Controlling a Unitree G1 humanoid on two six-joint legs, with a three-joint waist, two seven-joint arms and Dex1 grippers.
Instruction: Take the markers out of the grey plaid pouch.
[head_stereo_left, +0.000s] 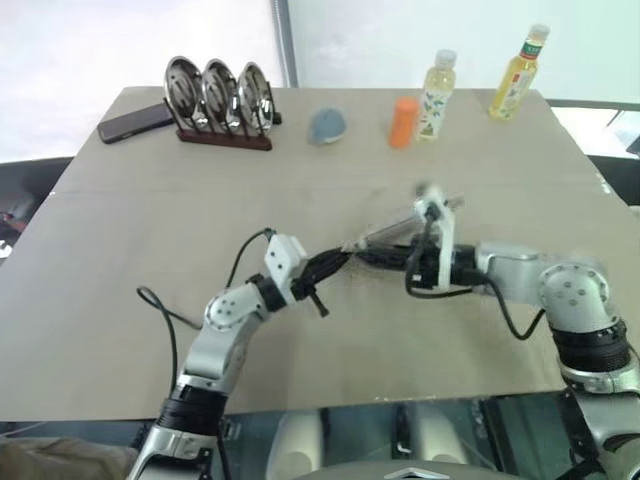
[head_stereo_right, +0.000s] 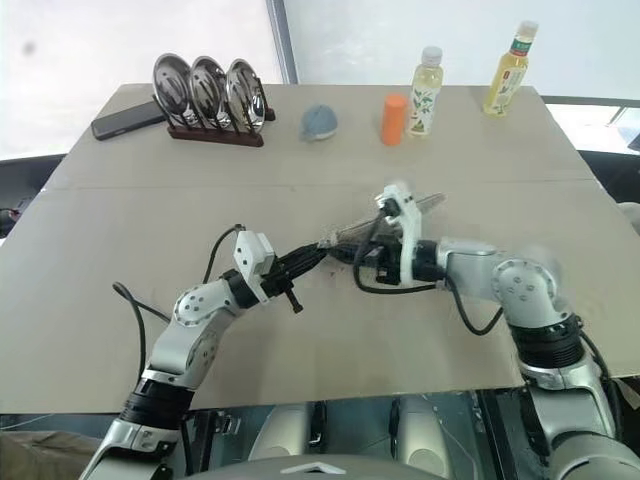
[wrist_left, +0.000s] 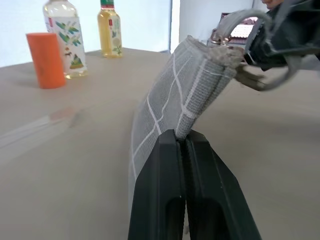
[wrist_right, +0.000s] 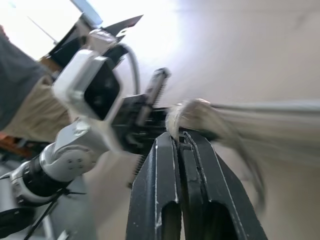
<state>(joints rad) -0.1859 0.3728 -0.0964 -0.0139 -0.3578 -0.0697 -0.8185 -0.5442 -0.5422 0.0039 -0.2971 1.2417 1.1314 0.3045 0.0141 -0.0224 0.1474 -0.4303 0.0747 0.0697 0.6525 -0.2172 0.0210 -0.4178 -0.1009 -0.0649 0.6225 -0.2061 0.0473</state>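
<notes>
grey plaid pouch (wrist_left: 172, 95) stretches away behind the right gripper above the worktop (head_stereo_left: 150, 250): left pincer (wrist_left: 187, 142) clamped on one end, right pincer (wrist_right: 177, 135) clamped on the loop at the same end.

Two bottles (head_stereo_left: 438, 92) — one pouch (wrist_left: 170, 107).

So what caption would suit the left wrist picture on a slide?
Left gripper shut on the grey plaid pouch, held above the table.

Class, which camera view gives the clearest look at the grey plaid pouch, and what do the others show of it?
The left wrist view: the pouch appears close, its pale grid lines and cord loop sharp, pinched in the left tool. Both eye views show it small behind the right tool; the right wrist view shows it blurred.
</notes>
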